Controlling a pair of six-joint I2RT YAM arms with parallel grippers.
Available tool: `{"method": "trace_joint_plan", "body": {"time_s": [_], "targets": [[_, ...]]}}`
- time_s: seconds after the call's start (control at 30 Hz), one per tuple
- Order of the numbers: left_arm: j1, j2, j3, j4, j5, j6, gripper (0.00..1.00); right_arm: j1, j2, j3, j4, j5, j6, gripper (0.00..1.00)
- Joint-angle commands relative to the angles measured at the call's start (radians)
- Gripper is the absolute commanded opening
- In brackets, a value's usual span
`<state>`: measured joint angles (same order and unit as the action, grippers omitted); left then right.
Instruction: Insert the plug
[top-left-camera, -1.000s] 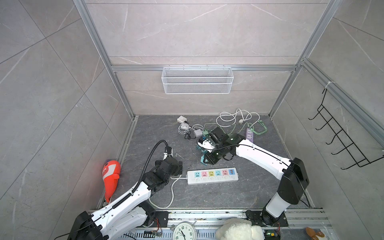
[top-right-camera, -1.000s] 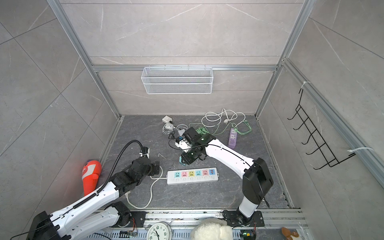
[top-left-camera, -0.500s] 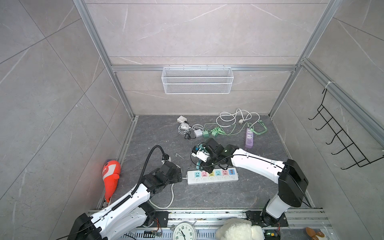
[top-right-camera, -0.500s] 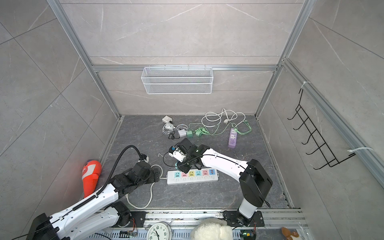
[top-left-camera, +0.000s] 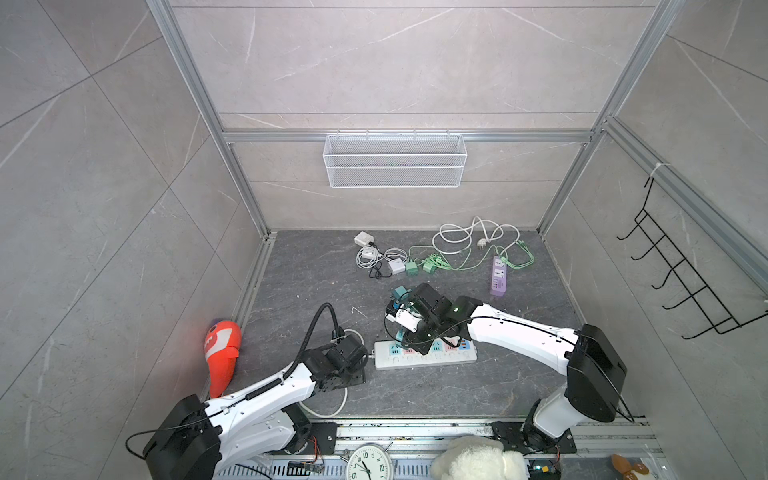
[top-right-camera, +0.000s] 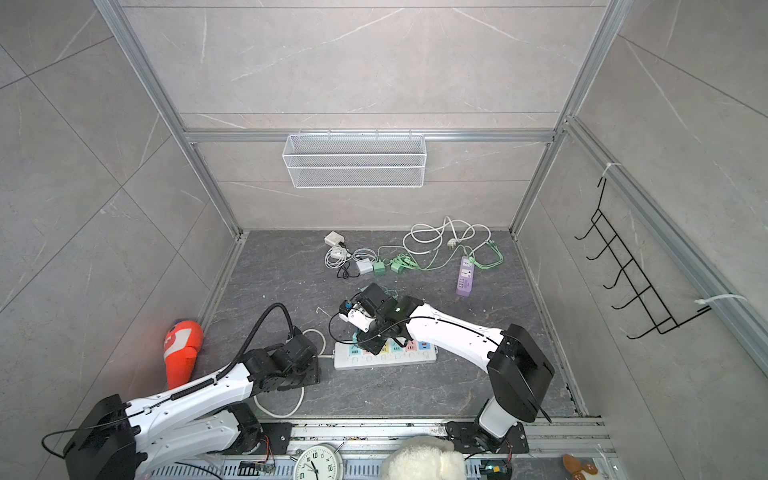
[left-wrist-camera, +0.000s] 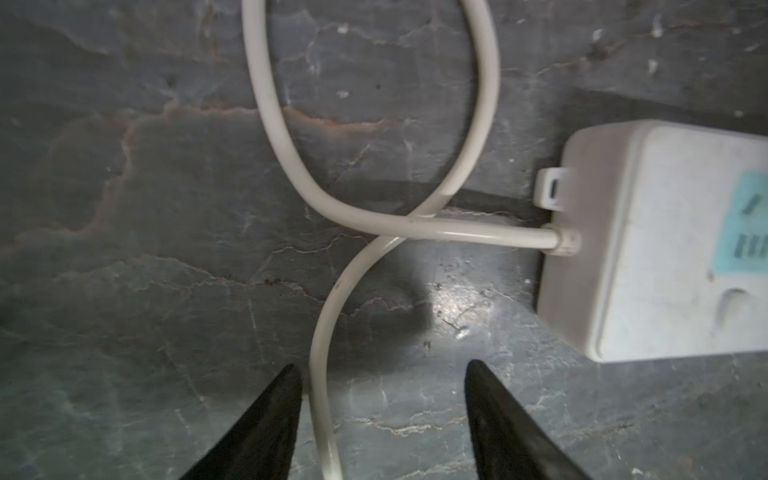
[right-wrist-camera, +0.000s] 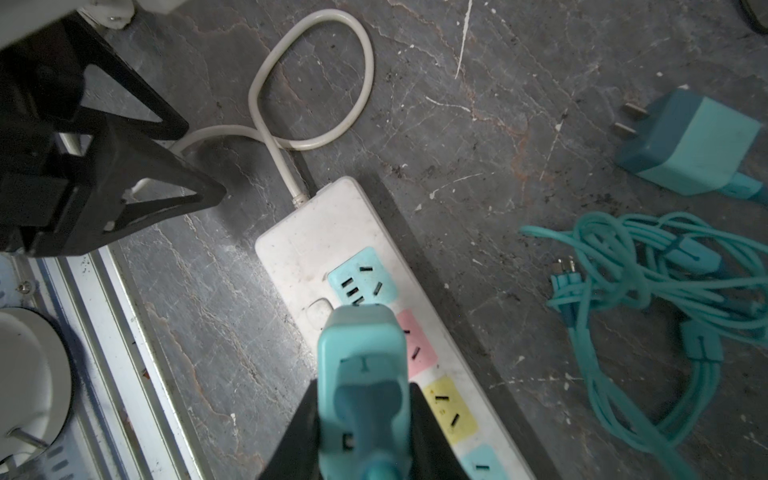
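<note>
White power strip (top-left-camera: 440, 360) lies flat on the dark stone floor (top-left-camera: 316, 286) near the front rail in both top views. My right gripper (top-left-camera: 402, 336) reaches over the strip's left end. My left gripper (top-left-camera: 365, 358) sits low on the floor just beside that same end. Well back from both arms lie a purple strip (top-left-camera: 498, 279) and a tangle of green cables (top-left-camera: 436, 262). From up here I cannot tell how either gripper's fingers stand.

On the left wrist camera, the left fingers (left-wrist-camera: 266, 428) are spread. The strip's white cord (left-wrist-camera: 319, 374) runs between them, close against one and clear of the other, so I'm pinching nothing. The cord crosses itself in a loop and enters the strip's end, which is near the fingertips but apart from them.

On the right wrist camera, the right fingers (right-wrist-camera: 428, 432) pinch the plug (right-wrist-camera: 361, 357), a teal block, by its two sides. Its cable end faces the camera. Its nose is down over the strip, meeting the edge of the end blue socket (right-wrist-camera: 361, 284) and covering part of the pink socket (right-wrist-camera: 417, 347) beside it. The body hides the prongs, so I cannot tell whether they have entered. A teal adapter (right-wrist-camera: 685, 153) lies on the floor well apart from the strip with its prongs bare. A teal cable bundle (right-wrist-camera: 648, 282) lies near it.
</note>
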<state>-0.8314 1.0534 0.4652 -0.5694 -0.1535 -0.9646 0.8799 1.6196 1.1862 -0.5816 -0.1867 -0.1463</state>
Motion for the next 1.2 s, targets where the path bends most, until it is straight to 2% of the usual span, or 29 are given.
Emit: {"method": "trace_joint_plan", "body": {"time_s": [0.0, 0.1, 0.47, 0.6, 0.87, 1.17], "targets": [[0.004, 0.039, -0.009, 0.065, 0.001, -0.048, 0.57, 0.007, -0.016, -0.007, -0.003, 0.015, 0.013, 0.19], [0.045, 0.120, 0.011, 0.073, -0.003, -0.029, 0.52, 0.011, -0.010, 0.001, -0.004, 0.016, 0.013, 0.19], [0.239, 0.388, 0.114, 0.234, 0.028, 0.095, 0.50, 0.010, 0.060, 0.048, -0.007, 0.020, -0.031, 0.21], [0.336, 0.476, 0.159, 0.285, 0.100, 0.190, 0.49, 0.010, 0.106, 0.100, 0.001, 0.038, -0.055, 0.20], [0.346, 0.531, 0.231, 0.260, 0.118, 0.244, 0.49, -0.001, 0.177, 0.180, 0.039, 0.084, -0.094, 0.20], [0.347, 0.526, 0.226, 0.278, 0.138, 0.254, 0.51, -0.061, 0.230, 0.217, 0.053, 0.058, -0.127, 0.21]]}}
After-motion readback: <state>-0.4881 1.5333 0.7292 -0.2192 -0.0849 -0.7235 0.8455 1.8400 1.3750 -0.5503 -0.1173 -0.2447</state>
